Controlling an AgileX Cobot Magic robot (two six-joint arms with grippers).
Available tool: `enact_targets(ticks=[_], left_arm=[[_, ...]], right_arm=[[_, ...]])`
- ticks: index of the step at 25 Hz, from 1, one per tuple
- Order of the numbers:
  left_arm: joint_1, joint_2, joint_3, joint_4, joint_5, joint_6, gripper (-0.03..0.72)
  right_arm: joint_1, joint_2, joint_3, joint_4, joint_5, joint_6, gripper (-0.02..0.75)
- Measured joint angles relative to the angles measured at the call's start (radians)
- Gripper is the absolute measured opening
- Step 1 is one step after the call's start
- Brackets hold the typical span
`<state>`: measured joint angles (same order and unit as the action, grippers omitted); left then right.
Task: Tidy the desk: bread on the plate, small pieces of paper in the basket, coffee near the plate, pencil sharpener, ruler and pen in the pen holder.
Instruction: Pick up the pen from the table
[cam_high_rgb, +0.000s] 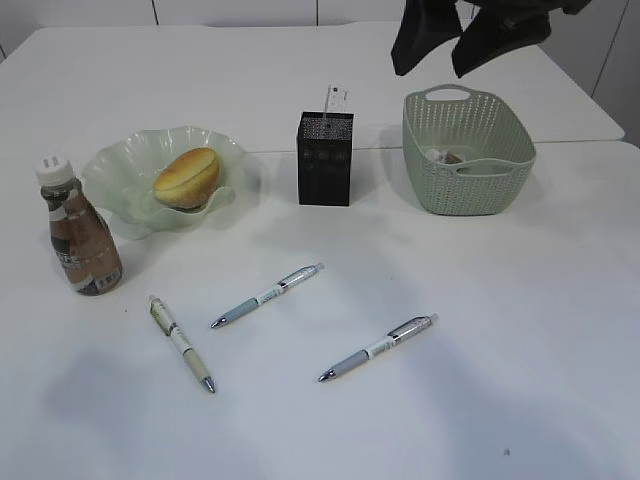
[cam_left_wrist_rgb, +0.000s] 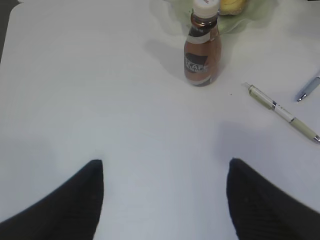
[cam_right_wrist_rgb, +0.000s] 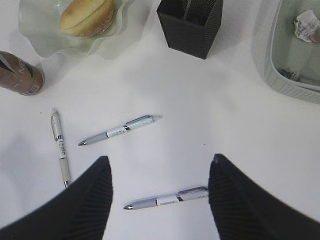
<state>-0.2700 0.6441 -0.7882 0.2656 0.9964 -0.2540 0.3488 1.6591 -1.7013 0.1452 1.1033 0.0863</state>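
Both grippers' fingers apart, left (cam_left_wrist_rgb: 165, 200) over bare desk (cam_left_wrist_rgb: 100, 100), right (cam_right_wrist_rgb: 160, 200) above grey pen (cam_right_wrist_rgb: 167, 198), coffee (cam_high_rgb: 80, 240) nr plate (cam_high_rgb: 120, 165) rim

The exterior view looks down at a slant across the counter (cam_high_rgb: 520, 330) from its near edge, taking in the whole spread. The left wrist view looks over its own spread hand (cam_left_wrist_rgb: 165, 200) at the bottom of the frame, tilted and well above the counter, with the coffee (cam_left_wrist_rgb: 202, 47) at upper centre. The right wrist view sits higher, looking steeply down past its hand (cam_right_wrist_rgb: 160, 200) at three pens. Both wrist views share the coffee, the plate's (cam_right_wrist_rgb: 37, 35) edge and the greenish pen (cam_left_wrist_rgb: 282, 112).
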Motion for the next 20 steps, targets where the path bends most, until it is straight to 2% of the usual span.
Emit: enact_targets(ticks=[10, 20], left_arm=[[0.000, 0.000, 0.000, 0.000, 0.039, 0.000, 0.530], [0.000, 0.000, 0.000, -0.028, 0.058, 0.000, 0.528]], right_arm=[[0.000, 0.000, 0.000, 0.000, 0.115, 0.214, 0.478], [0.000, 0.000, 0.000, 0.000, 0.144, 0.252, 0.478]])
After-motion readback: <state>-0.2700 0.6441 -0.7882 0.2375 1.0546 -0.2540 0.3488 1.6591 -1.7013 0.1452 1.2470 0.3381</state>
